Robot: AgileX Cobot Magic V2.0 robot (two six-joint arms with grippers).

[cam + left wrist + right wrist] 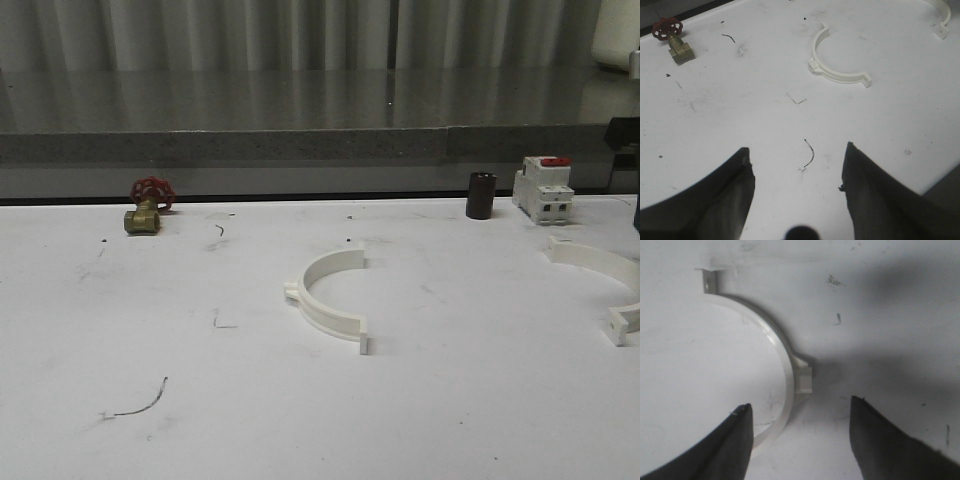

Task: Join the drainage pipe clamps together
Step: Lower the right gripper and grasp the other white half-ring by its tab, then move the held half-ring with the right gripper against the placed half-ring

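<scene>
One white drainage pipe clamp lies flat in the middle of the white table, a half-ring with small tabs at its ends. The other clamp lies at the table's right edge. My left gripper is open over bare table. It stands well back from the middle clamp, and the other clamp is farther off. My right gripper is open just above the right-hand clamp. Part of that clamp's arc and its side tab lie between the fingers. Nothing is gripped.
A brass valve with a red handwheel sits at the back left. A black cylinder and a white breaker with a red top stand at the back right. The table ends at a grey ledge behind.
</scene>
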